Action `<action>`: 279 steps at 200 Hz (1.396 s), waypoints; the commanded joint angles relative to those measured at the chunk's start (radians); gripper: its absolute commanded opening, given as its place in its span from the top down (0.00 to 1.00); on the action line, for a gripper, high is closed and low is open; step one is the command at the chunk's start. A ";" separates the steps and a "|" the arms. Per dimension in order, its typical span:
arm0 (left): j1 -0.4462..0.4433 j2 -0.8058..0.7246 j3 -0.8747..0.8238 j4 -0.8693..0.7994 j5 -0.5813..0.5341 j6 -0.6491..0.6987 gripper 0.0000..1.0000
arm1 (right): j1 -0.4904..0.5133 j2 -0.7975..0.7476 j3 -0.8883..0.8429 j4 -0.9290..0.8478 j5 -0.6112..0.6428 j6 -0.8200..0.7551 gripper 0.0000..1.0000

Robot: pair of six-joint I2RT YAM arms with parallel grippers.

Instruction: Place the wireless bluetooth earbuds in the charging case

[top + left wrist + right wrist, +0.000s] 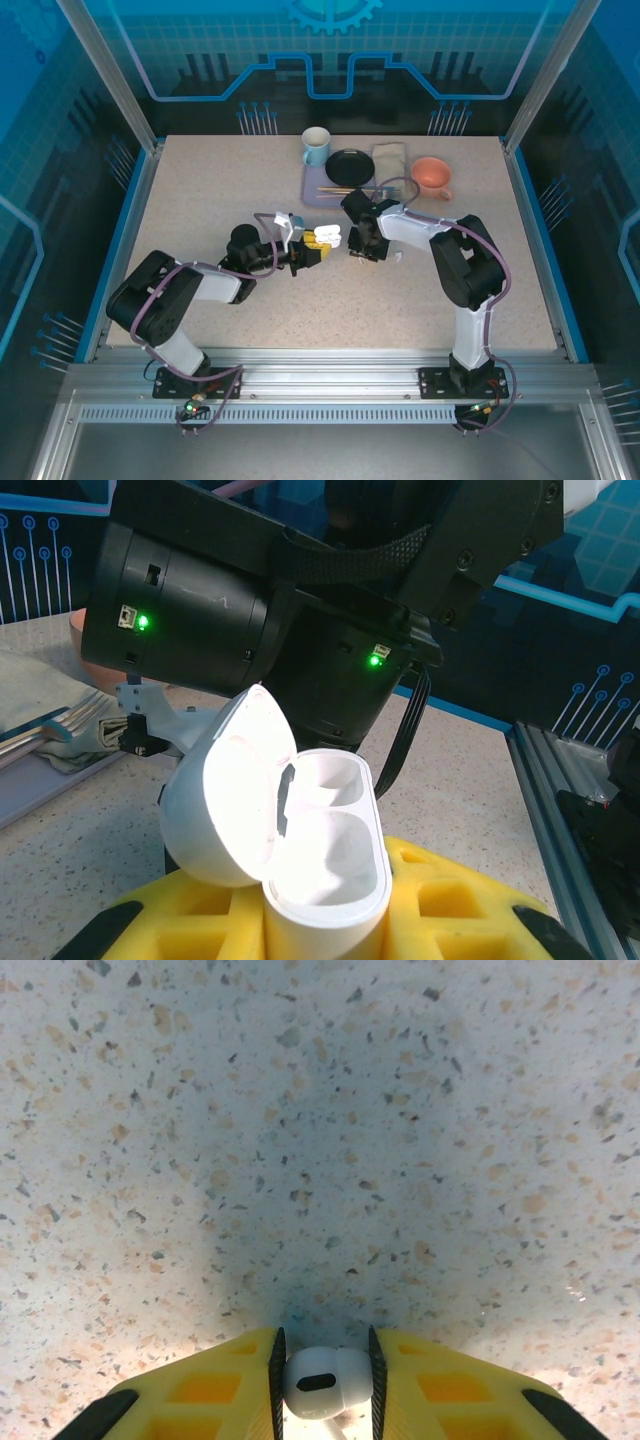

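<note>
- The left gripper (325, 905) has its yellow ribbed fingers pressed in on the small white rounded charging case (330, 830). It holds the case upright off the table, with the hinged lid (225, 800) swung back. Both sockets look empty, though glare washes out their floors.
- The right gripper (323, 1360) pinches one white earbud (318, 1380) between its yellow fingers, above the speckled stone-look tabletop (320, 1110). The bulb end with its dark oval vent shows, with only a bit of the stem; exactly where the stem points cannot be told.
- From above, the two grippers sit just beside each other at mid-table, and the right arm's black wrist housing (300, 600) looms close behind the case.
- Judged risks:
  - The earbud could meet the socket rim at an angle, because its orientation in the pinch is unclear. It would then jam or pop free.
  - Downward pressure could push the case through the left fingers or tilt it, since the smooth shell is held only at its lower sides.
  - The open lid stands near the right wrist's path, so a sideways approach could knock it shut.
  - Letting go early would drop the earbud onto the table, where so small a piece is hard to pick up again.
</note>
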 commanded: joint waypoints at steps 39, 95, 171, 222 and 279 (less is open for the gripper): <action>0.006 -0.021 0.022 -0.001 0.033 0.020 1.00 | -0.019 -0.115 -0.033 -0.016 0.004 0.026 0.73; 0.007 -0.020 0.032 -0.009 0.036 0.017 1.00 | -0.050 -0.312 -0.089 0.005 0.052 0.017 0.74; -0.001 -0.005 0.098 -0.026 0.071 -0.007 1.00 | -0.034 -0.605 -0.090 0.138 0.062 -0.090 0.74; -0.016 0.023 0.171 -0.033 0.072 -0.029 1.00 | 0.051 -0.694 -0.129 0.367 0.076 -0.146 0.73; -0.019 0.053 0.247 -0.043 0.050 -0.046 1.00 | 0.129 -0.747 -0.245 0.621 0.088 -0.163 0.73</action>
